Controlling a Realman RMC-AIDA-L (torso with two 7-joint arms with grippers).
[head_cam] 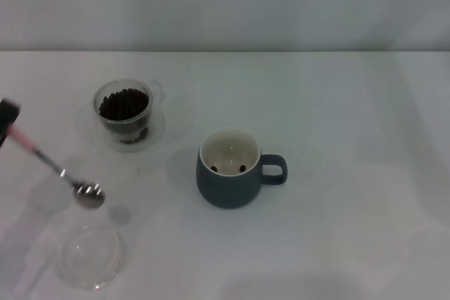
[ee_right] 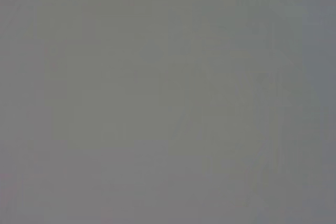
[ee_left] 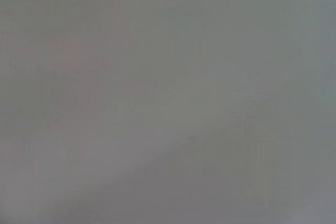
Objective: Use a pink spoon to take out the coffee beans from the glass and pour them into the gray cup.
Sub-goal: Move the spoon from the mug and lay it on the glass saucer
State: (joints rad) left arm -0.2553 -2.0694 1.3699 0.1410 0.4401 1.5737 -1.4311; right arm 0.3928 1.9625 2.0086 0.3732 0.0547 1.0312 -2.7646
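You have the glass (head_cam: 124,112) standing toward the bench's left side, nearer the far edge, on a flat clear round dish (head_cam: 154,135). It is filled close to its rim with coffee beans (head_cam: 123,104), dark and nearly black. The gray cup (head_cam: 229,178) sits near the middle of the bench, well apart from the glass, upright, its loop handle turned toward the right edge. Its cream inside is almost bare: you can see two beans lying at the bottom. A second clear round dish (head_cam: 92,256) lies near the front left corner, with nothing visible in it.

The bench (head_cam: 351,173) is plain white, and a pale wall runs behind its far edge. Both wrist views show only a uniform gray blur.

The pink spoon (head_cam: 60,168) hangs over the left side of the bench, between the glass and the front dish. Its pale pink handle rises toward the left edge; its thin neck slopes down to a shiny silver bowl carrying no beans. The left gripper (head_cam: 7,121) shows only as a dark block at the left edge, closed around the end of the handle. You cannot see the right gripper in any view.
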